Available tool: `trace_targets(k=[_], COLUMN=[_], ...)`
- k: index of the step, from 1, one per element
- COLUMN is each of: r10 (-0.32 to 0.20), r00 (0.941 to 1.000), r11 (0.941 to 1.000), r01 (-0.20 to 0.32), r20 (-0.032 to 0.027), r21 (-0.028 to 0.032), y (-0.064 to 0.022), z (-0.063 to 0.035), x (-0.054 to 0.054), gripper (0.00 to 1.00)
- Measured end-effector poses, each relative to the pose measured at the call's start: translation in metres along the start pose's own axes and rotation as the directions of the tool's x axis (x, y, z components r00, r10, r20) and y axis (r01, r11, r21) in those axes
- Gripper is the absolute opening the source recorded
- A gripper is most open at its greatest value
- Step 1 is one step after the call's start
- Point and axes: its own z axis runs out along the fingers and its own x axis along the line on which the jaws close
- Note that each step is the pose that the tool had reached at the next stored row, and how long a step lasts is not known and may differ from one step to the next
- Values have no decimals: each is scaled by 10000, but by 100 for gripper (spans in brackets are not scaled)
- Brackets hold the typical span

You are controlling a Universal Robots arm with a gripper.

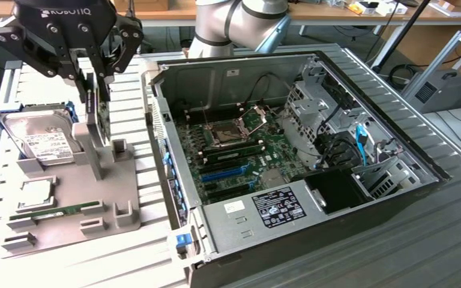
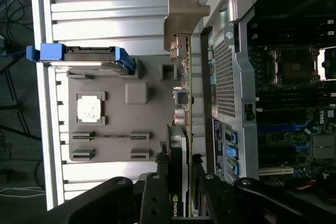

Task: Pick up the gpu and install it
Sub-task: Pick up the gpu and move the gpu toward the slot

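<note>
Gripper pinching the graphics card upright over the gray holder. Open computer case at three o'clock, hard drive at eight o'clock.

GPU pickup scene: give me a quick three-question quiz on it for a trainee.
1. True or false: the gripper is closed on the gpu, which it holds upright.
2. Where does the hard drive rest? A) in the gripper B) on the grey holder C) on top of the gpu
3. What colour is the hard drive's frame?
Key: 1 true; 2 B; 3 blue.
</note>
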Motion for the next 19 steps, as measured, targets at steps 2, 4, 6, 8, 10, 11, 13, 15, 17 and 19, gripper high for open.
trace_targets(k=[2, 4, 6, 8, 10, 11, 13, 15, 17, 19], r10=[0, 0, 0, 0, 0, 0, 0, 0, 0, 0], r00=[10000, 10000, 10000, 10000, 10000, 10000, 10000, 10000, 10000, 10000], r11=[10000, 10000, 10000, 10000, 10000, 10000, 10000, 10000, 10000, 10000], r01=[0, 0, 0, 0, 0, 0, 0, 0, 0, 0], r20=[-1, -3, -1, 0, 0, -1, -4, -1, -1, -1], r21=[1, 3, 1, 0, 1, 1, 3, 1, 1, 0], y=[0, 0, 1, 1, 1, 1, 2, 3, 4, 5], z=[-1, -7, -29, -28, -29, -29, -30, -28, -28, -27], x=[0, 0, -1, 0, 0, -1, -12, -29, -50, -80], gripper=[27, 27, 27, 27, 27, 27, 27, 27, 27, 27])
